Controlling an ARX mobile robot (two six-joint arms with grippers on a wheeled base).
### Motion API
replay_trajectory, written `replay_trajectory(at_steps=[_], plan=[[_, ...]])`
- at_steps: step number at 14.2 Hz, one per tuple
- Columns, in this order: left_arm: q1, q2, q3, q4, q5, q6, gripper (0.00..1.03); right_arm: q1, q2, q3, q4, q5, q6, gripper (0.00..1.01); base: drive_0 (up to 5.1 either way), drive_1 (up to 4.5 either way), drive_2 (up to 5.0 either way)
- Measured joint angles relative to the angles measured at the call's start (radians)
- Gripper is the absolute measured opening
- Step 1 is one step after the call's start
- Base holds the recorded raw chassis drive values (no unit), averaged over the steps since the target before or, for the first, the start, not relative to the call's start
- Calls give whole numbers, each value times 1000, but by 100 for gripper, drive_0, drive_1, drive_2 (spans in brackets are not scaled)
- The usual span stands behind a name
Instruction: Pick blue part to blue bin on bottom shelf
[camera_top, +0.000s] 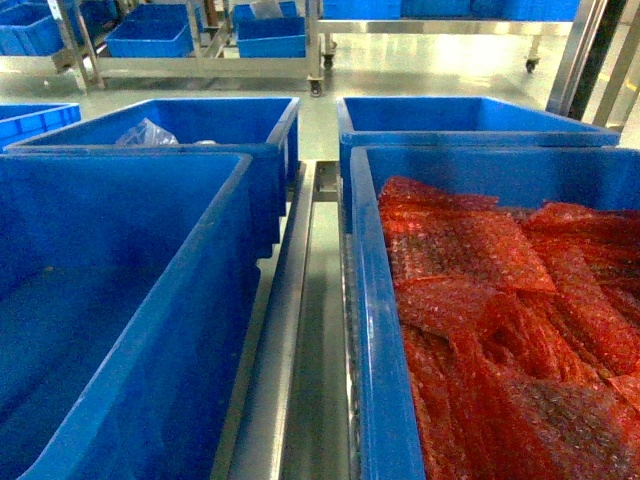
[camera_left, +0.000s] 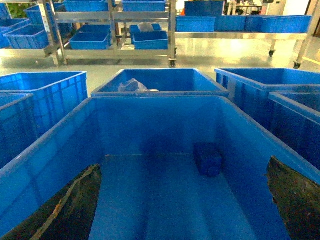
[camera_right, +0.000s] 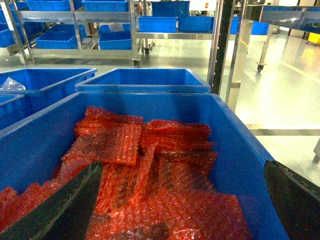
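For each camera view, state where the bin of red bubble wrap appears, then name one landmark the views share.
Head: the bin of red bubble wrap fills the lower right.
Left wrist: just its far left corner shows at the right edge, the wrap hidden; an almost empty blue bin fills the picture.
Right wrist: it fills the centre and bottom.
Shared landmark: the steel rack of blue bins at the back.

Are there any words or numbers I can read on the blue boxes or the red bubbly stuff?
No, none can be read in any view.
The near left blue bin has plain walls, and the blue part inside it shows no label.
The red bubble wrap in the right blue bin carries no print.
The bins on the far racks are too small and blurred to tell.
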Motion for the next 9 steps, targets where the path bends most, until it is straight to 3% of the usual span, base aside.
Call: replay_trajectory(at_steps=[9], plan=[[0, 0, 0, 0, 0, 0, 98, 0, 0, 0, 0, 0, 0, 98, 0, 0, 0]])
